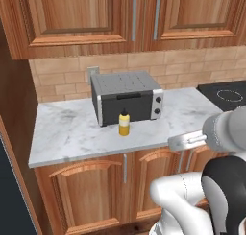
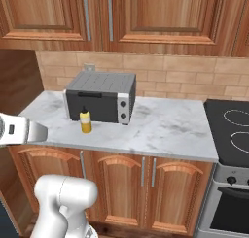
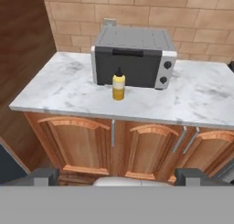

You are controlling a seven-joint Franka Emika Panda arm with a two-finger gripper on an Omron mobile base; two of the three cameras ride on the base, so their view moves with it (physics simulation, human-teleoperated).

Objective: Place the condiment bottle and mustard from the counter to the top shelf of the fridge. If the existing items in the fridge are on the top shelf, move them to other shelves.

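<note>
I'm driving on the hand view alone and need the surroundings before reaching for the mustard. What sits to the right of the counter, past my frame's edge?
Observer: A black stove top with ring burners butts against the counter's right end; an oven front with a knob sits below it.
Operator: Anything above the toaster oven?
Observer: Yes, brown wooden wall cabinets with grey vertical handles hang over the brick backsplash.
Operator: Where is my arm relative to the mustard?
Observer: In the left base view the arm's wrist hangs out in front of the counter edge, right of the mustard, which stands upright in front of the toaster oven.
</note>
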